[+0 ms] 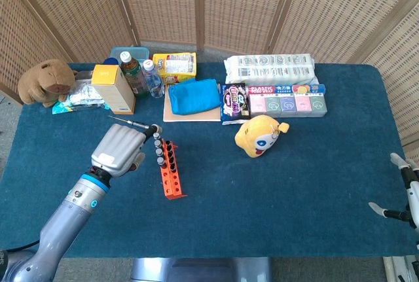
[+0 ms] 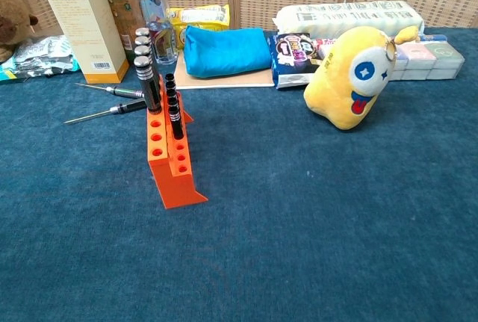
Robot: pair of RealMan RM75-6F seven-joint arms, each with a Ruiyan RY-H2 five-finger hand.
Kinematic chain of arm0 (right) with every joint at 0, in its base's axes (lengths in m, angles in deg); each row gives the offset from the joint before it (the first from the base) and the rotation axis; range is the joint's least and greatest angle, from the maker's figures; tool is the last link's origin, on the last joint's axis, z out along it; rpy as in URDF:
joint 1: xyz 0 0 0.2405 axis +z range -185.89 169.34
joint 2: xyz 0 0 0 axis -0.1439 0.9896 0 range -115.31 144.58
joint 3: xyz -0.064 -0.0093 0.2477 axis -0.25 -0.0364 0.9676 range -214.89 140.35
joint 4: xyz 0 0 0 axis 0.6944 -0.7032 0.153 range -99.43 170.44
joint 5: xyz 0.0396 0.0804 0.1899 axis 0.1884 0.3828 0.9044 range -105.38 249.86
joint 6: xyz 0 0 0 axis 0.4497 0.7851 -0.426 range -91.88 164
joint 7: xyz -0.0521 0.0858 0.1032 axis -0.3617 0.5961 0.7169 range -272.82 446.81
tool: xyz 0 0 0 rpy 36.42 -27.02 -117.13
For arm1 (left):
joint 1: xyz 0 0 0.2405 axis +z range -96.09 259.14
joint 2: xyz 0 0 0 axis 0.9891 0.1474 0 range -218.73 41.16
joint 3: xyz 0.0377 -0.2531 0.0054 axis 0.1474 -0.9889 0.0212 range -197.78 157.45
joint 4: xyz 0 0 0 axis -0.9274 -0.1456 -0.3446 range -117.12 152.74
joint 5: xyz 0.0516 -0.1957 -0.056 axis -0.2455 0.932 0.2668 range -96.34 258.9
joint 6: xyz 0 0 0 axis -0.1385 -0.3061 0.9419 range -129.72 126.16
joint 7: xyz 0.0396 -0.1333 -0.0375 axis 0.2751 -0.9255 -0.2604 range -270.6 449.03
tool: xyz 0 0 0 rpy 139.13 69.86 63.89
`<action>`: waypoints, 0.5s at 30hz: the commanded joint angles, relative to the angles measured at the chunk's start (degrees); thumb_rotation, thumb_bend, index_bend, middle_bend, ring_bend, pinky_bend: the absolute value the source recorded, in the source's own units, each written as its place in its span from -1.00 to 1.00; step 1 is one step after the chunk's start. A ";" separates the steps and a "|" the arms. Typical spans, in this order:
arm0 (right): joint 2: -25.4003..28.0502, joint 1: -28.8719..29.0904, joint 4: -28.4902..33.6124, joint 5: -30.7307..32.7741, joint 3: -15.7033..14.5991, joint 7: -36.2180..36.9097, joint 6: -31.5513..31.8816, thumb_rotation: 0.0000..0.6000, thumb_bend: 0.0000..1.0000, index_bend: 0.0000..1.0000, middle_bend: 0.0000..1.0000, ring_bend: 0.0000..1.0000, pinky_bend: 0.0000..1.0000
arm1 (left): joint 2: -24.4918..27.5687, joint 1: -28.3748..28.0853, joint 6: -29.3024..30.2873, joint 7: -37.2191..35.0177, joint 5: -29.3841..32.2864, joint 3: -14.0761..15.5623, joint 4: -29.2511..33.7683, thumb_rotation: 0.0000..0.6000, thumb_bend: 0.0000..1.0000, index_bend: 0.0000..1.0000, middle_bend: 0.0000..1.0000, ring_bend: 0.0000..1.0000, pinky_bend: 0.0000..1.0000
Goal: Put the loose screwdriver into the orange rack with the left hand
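Seems mostly done: screwdriver (image 2: 142, 59) standing upright among others in orange rack (image 2: 169, 160). Left hand (image 1: 121, 148) just left of rack, holding nothing (finger spread unclear). Left: withdrawal.

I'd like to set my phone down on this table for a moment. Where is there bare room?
The widest bare cloth is the near right half of the table, in front of the yellow plush toy. There is also a patch between the toy and the orange rack. The back edge is crowded with boxes, bottles and packets, and the left hand hovers beside the rack.
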State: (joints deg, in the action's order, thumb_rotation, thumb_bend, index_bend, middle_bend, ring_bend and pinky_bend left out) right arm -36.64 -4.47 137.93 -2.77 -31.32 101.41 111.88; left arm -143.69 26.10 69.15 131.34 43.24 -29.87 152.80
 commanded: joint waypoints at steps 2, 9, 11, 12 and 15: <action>-0.01 0.01 -0.02 0.04 0.01 0.01 -0.03 1.00 -0.89 -1.00 -0.70 -0.98 -1.00 | -0.45 0.49 0.80 -0.62 -1.22 -0.15 0.00 1.00 -0.24 -0.55 1.00 1.00 1.00; -0.10 0.09 -0.04 0.01 -0.05 -0.18 -0.16 1.00 -0.89 -1.00 -0.70 -0.98 -1.00 | -1.57 1.97 3.03 -1.64 -4.23 0.01 0.00 1.00 -0.36 -0.69 1.00 1.00 1.00; -0.15 0.15 -0.05 0.02 -0.08 -0.27 -0.30 1.00 -0.89 -1.00 -0.70 -0.98 -1.00 | -1.71 2.75 4.21 -1.88 -5.42 0.17 0.00 1.00 -0.47 -0.85 0.93 0.90 0.96; -0.18 0.18 -0.06 0.01 -0.09 -0.35 -0.34 1.00 -0.89 -1.00 -0.70 -0.98 -1.00 | -1.63 3.20 4.82 -1.78 -5.97 0.43 0.00 1.00 -0.54 -0.94 0.74 0.71 0.85; -0.30 0.25 -0.03 0.01 -0.11 -0.68 -0.36 1.00 -0.89 -1.00 -0.70 -0.98 -1.00 | -0.64 5.10 5.28 -1.79 -8.50 2.30 0.00 1.00 -0.70 -1.00 -0.19 -0.16 0.28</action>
State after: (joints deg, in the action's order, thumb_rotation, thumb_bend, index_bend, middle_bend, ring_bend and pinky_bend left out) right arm -36.92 -4.23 137.89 -2.76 -31.43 100.76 111.52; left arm -144.95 30.16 74.43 129.63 36.00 -28.64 152.80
